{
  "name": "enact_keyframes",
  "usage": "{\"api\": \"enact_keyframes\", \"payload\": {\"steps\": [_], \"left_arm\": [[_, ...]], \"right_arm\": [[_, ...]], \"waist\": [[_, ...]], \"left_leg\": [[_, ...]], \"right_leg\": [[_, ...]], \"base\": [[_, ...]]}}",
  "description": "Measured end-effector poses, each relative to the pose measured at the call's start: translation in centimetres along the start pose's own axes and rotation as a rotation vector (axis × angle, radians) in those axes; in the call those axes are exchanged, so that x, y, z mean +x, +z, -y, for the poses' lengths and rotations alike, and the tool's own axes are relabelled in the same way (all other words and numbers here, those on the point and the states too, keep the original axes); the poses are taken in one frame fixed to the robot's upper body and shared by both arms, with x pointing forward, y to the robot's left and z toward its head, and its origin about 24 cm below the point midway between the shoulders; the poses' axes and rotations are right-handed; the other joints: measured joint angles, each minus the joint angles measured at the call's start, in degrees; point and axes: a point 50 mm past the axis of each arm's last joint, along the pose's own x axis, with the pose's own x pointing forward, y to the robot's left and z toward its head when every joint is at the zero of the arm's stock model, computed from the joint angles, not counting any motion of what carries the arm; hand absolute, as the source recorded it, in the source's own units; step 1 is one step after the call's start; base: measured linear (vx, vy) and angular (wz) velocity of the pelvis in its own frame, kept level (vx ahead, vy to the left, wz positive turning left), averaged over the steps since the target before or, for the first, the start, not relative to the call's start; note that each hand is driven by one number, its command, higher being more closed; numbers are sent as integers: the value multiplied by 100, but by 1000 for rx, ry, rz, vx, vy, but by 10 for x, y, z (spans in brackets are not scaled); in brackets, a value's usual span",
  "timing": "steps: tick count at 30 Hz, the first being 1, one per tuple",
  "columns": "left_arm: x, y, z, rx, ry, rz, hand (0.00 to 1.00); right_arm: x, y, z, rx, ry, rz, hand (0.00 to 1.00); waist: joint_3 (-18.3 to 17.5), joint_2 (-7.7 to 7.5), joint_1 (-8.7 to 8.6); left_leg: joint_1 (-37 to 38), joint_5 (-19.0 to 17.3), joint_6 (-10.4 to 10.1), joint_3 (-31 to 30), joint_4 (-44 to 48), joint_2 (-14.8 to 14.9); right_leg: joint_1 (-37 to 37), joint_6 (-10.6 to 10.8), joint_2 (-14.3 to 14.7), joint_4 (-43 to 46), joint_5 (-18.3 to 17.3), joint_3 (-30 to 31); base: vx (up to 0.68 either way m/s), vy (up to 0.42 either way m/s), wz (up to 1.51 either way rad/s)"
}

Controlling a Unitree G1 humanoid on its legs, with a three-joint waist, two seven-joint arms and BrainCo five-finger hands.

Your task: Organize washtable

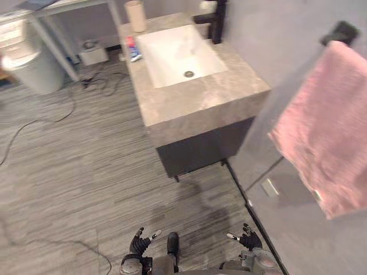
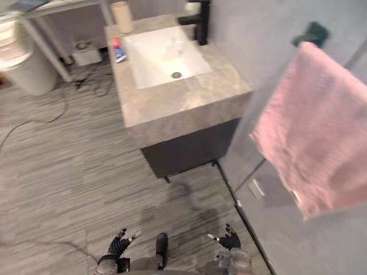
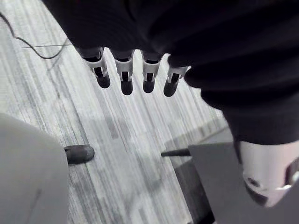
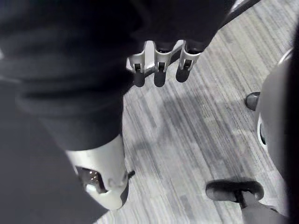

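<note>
Both empty, left hand (image 1: 139, 242) and right hand (image 1: 248, 238) hang low, fingers loosely spread, well apart from the counter (image 1: 195, 103), where a tube (image 1: 133, 49) lies at the left edge and a cup (image 1: 136, 16) stands at the back left corner; tube likely light, soft, pinch mid-body.

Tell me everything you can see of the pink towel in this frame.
The pink towel is a fluffy, terry-looking cloth hanging spread out from a dark holder on the grey wall, right of the washtable and apart from it. A small white label sits near its lower edge. Nothing else touches it.
</note>
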Motion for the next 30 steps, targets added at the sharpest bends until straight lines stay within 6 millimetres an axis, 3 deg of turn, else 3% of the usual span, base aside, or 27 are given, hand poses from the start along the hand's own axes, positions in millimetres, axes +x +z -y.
{"api": "enact_keyframes", "payload": {"steps": [1, 2, 3, 4, 5, 6, 9, 10, 11, 13, 14, 15, 16, 17, 18, 19, 21, 23, 24, 26, 27, 28, 30], "left_arm": [[0, 3, 2, -23, -1, 12, 0], [-1, 1, 1, -41, 7, 5, 0], [-1, -2, -3, -69, 30, -10, 0], [0, -1, -8, -61, 38, -6, 0], [0, -2, -7, -59, 34, -15, 0], [0, -3, -4, -71, 26, -19, 0], [-1, -7, -11, -96, 55, -31, 0], [-1, -8, -15, -101, 65, -35, 0], [-1, -8, -17, -101, 66, -33, 0], [-1, -8, -16, -95, 57, -35, 0], [-1, -10, -17, -81, 54, -45, 0], [-2, -13, -18, -65, 56, -53, 0], [-3, -14, -18, -66, 55, -54, 0], [-3, -15, -22, -56, 61, -60, 0], [-3, -16, -23, -57, 65, -63, 0], [-3, -16, -24, -63, 69, -67, 0], [-3, -18, -20, -73, 63, -73, 0], [-4, -20, -18, -47, 58, -83, 0], [-4, -21, -17, -39, 51, -85, 0], [-4, -21, -17, -40, 56, -86, 0], [-5, -21, -23, -45, 78, -78, 0], [-6, -21, -16, -78, 83, -75, 0], [-7, -21, -9, -109, 77, -73, 0]], "right_arm": [[3, 8, 2, -13, -10, 19, 0], [5, 14, 0, -19, -5, 39, 0], [7, 22, -6, -21, 11, 68, 0], [8, 30, -13, -8, 24, 96, 0], [8, 33, -11, -12, 19, 105, 0], [9, 32, -11, -16, 13, 99, 0], [8, 32, -14, -32, 24, 100, 0], [7, 31, -21, -26, 39, 92, 0], [6, 28, -23, -25, 43, 84, 0], [5, 22, -20, -33, 42, 66, 0], [4, 18, -19, -35, 41, 53, 0], [2, 14, -19, -35, 43, 45, 0], [2, 14, -18, -39, 44, 47, 0], [3, 16, -19, -40, 45, 54, 0], [2, 17, -18, -39, 44, 62, 0], [2, 16, -16, -41, 39, 61, 0], [1, 13, -9, -48, 25, 59, 0], [1, 16, -6, -40, 34, 72, 0], [0, 15, -5, -21, 36, 74, 0], [-2, 10, -5, -2, 35, 67, 0], [-6, 3, -8, 7, 44, 55, 0], [-6, 8, -8, 4, 52, 69, 0], [-7, 15, -6, -19, 60, 112, 0]], "waist": [[94, 98, -14], [145, 186, 2], [160, 118, 19], [173, -40, 22], [176, 102, -39], [192, 72, -50], [208, 38, 37], [236, -139, 37], [228, -173, 33], [287, -194, 3], [281, -154, -18], [288, -72, -39], [316, -92, -82], [385, -75, -181], [430, -137, -257], [448, -159, -280], [462, -129, -263], [459, -59, -307], [463, -52, -323], [436, -101, -299], [336, -298, -274], [316, -78, -249], [309, 172, -247]], "left_leg": [[-67, 114, 153, 119, 96, 110], [-98, 133, 151, 44, 109, 174], [-136, 281, 177, 50, 85, 143], [-83, 245, 162, 218, -45, -57], [-41, -259, 163, 520, -40, 23], [46, -515, 61, 932, -36, 14], [118, -552, 123, 1109, -28, -226], [186, -940, 261, 1258, 112, -515], [212, -1107, 291, 1363, 261, -504], [322, -1289, 352, 1402, 531, -570], [507, -1425, 363, 1330, 595, -605], [707, -1560, 376, 1208, 603, -569], [800, -1634, 403, 1097, 594, -556], [965, -1718, 439, 901, 521, -527], [1179, -1776, 431, 735, 427, -521], [1325, -1822, 339, 702, 411, -504], [1559, -1934, 238, 646, 452, -471], [1675, -2016, 115, 489, 441, -452], [1765, -2099, -21, 320, 454, -475], [1926, -2358, -316, 43, 720, -513], [1887, -2540, -573, -67, 1334, -607], [1528, -2745, -679, 6, 2511, -253], [908, -2564, -653, 208, 4305, 307]], "right_leg": [[-345, -53, -128, 842, -80, -8], [-473, -20, -92, 830, -200, 116], [-412, 4, 69, 12, -183, 132], [-348, 199, -137, -625, 649, -47], [-190, 215, -87, -557, 608, -269], [-66, 256, -158, -558, 547, -510], [81, 381, -421, -486, 354, -676], [125, 359, -796, -193, 112, -746], [132, 317, -970, -19, 37, -752], [16, -30, -1353, 996, 25, -574], [-359, -627, -1629, 2022, 350, -88], [-838, -1211, -1663, 2933, 711, 585], [-1054, -992, -1540, 3308, 544, 931], [-1467, -605, -1138, 3775, 211, 1440], [-1787, -439, -749, 3931, -123, 1604], [-2008, -441, -566, 3855, -332, 1537], [-2414, -493, -255, 3237, -468, 1112], [-2709, -499, 125, 2076, -287, 799], [-2826, -587, 388, 1318, 73, 844], [-2810, -891, 543, 988, 696, 913], [-2624, -1326, 536, 795, 1344, 842], [-2373, -1417, 667, 754, 1188, 701], [-1993, -1301, 853, 392, 988, 782]], "base": [[162, 98, 148], [65, 83, 105], [12, 26, 102], [27, 45, 125], [56, 97, 136], [55, 135, 104], [73, 93, 53], [156, 121, 38], [186, 99, 28], [166, 46, 9], [330, 174, 18], [360, 201, 23], [400, 191, 42], [359, 119, 57], [377, 115, 69], [333, 83, 54], [397, 80, 34], [504, 66, 46], [592, 13, 87], [616, -56, 107], [648, -147, 88], [644, -142, 63], [519, -28, -27]]}}
